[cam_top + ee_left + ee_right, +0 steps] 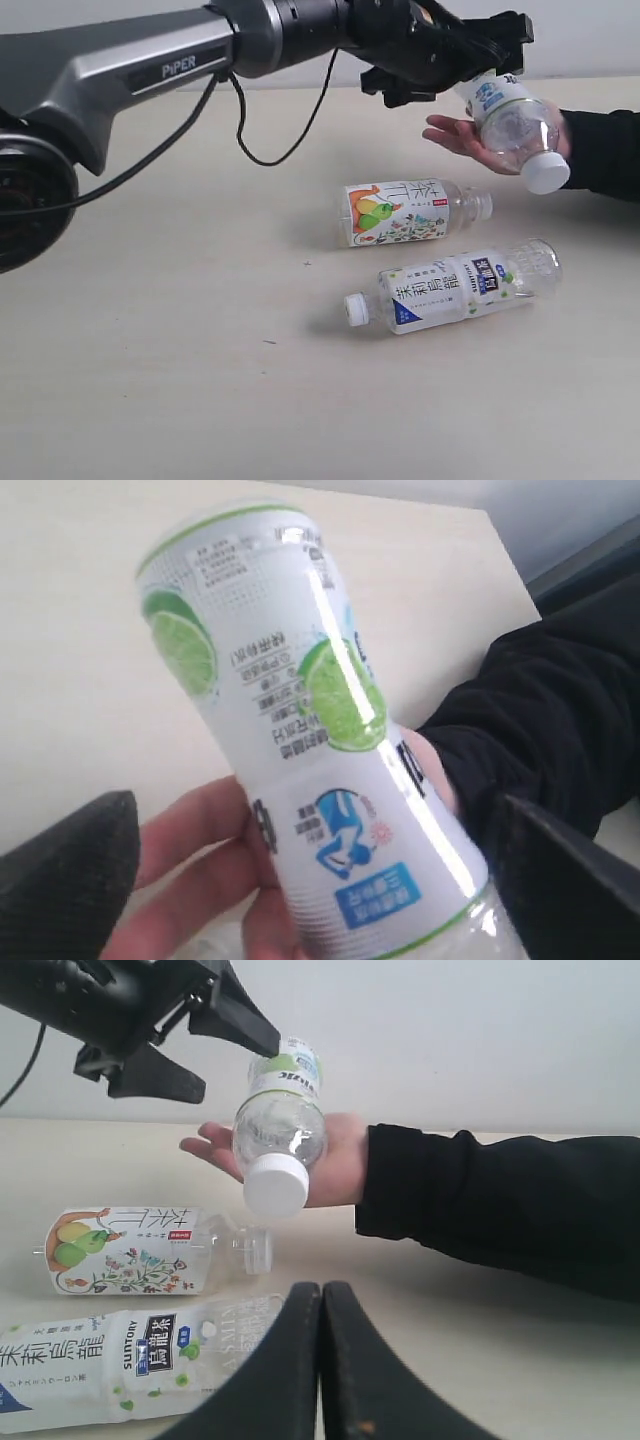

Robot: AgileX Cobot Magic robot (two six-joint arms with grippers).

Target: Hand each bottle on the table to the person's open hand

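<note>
A clear bottle with a lime label and white cap (510,125) lies tilted, cap down, in the person's open hand (452,135) at the back right. My left gripper (465,68) straddles the bottle's base, open, with a gap between each finger and the label (300,710). The dark pads (70,870) stand far out on either side. Two more bottles lie on the table (150,380): a pear-picture one (400,212) and, nearer, a blue-and-green labelled one (450,287). My right gripper (320,1295) is shut and empty, well above the table in front of them.
The person's black sleeve (600,150) reaches in from the right edge. The left arm and its cable (240,120) span the back left of the table.
</note>
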